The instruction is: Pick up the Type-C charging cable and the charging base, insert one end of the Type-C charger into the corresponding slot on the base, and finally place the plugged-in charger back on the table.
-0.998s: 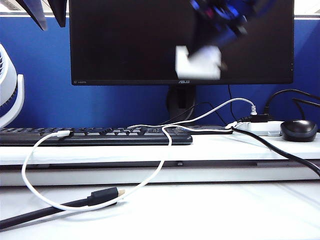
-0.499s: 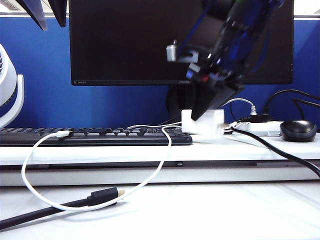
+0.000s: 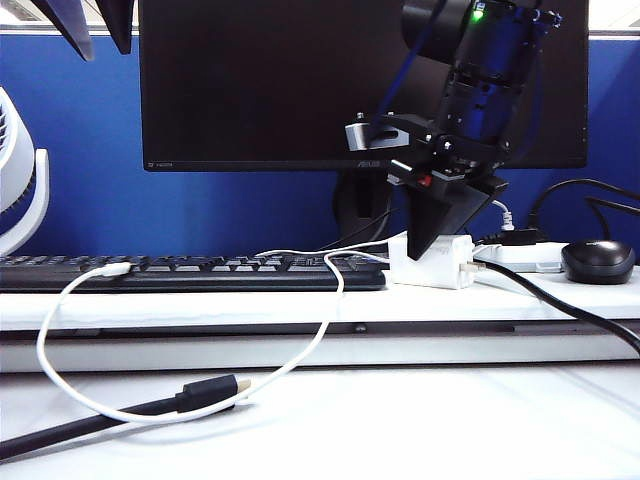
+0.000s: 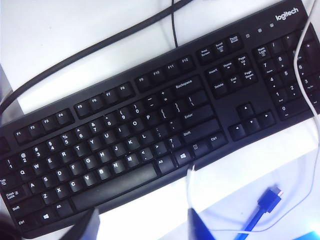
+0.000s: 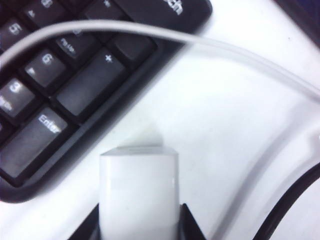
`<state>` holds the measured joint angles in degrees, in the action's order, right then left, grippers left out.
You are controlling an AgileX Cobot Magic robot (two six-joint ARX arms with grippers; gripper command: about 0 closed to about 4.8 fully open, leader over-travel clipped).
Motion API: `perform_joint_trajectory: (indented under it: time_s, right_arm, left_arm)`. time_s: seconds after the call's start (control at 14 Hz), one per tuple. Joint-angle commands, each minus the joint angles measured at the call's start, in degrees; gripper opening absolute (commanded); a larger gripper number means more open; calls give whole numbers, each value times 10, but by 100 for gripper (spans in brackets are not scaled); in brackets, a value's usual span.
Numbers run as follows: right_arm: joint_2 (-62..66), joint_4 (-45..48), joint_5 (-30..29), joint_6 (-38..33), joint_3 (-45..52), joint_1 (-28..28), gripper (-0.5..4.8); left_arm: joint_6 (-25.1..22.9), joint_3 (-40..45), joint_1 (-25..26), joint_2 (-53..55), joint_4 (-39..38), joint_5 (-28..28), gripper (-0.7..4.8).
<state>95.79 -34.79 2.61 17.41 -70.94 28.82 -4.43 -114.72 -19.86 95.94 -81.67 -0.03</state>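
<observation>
The white charging base [image 3: 430, 264] sits low on the raised ledge of the table [image 3: 300, 305], just right of the keyboard. Its metal prongs [image 3: 470, 268] point right, and my right gripper [image 3: 433, 248] is shut on it from above. In the right wrist view the charging base [image 5: 139, 182] fills the gap between the black fingers [image 5: 191, 227]. The thin white Type-C charging cable [image 3: 60, 385] loops from the keyboard down over the front table and back up. It also crosses the keyboard corner in the right wrist view [image 5: 150, 31]. My left gripper [image 3: 105, 48] hangs open at the top left, and its wrist view [image 4: 142, 226] shows nothing between the fingers.
A black monitor [image 3: 360, 80] stands behind a black keyboard [image 3: 190, 272] on the ledge. A white power strip [image 3: 525, 256] and a black mouse [image 3: 597, 260] lie right of the base. A thick black cable with a gold-tipped plug [image 3: 205, 392] lies on the front table. A white fan [image 3: 20, 180] stands at far left.
My right gripper has come down with the charging base from in front of the monitor to the ledge beside the keyboard. The left gripper has not moved.
</observation>
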Motion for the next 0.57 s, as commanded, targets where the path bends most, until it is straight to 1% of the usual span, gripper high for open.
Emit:
perform_joint_trajectory:
  time_s: [0.07, 0.14, 0.29, 0.36, 0.43, 0.57]
  right_arm:
    - [14, -78, 9, 6, 13, -9, 30]
    - [14, -93, 13, 6, 13, -9, 126]
    - [14, -101, 14, 6, 12, -9, 144]
    - [14, -115, 16, 6, 0, -9, 259]
    - [14, -118, 15, 6, -9, -9, 279]
    - [14, -120, 16, 6, -35, -9, 279]
  left_arm:
    - [2, -2, 0, -3, 3, 2, 237]
    - [2, -2, 0, -3, 4, 2, 237]
    - [2, -2, 0, -3, 4, 2, 237]
    - [2, -2, 0, -3, 4, 2, 236]
    - [2, -2, 0, -3, 4, 2, 237]
    - [2, -2, 0, -3, 3, 2, 237]
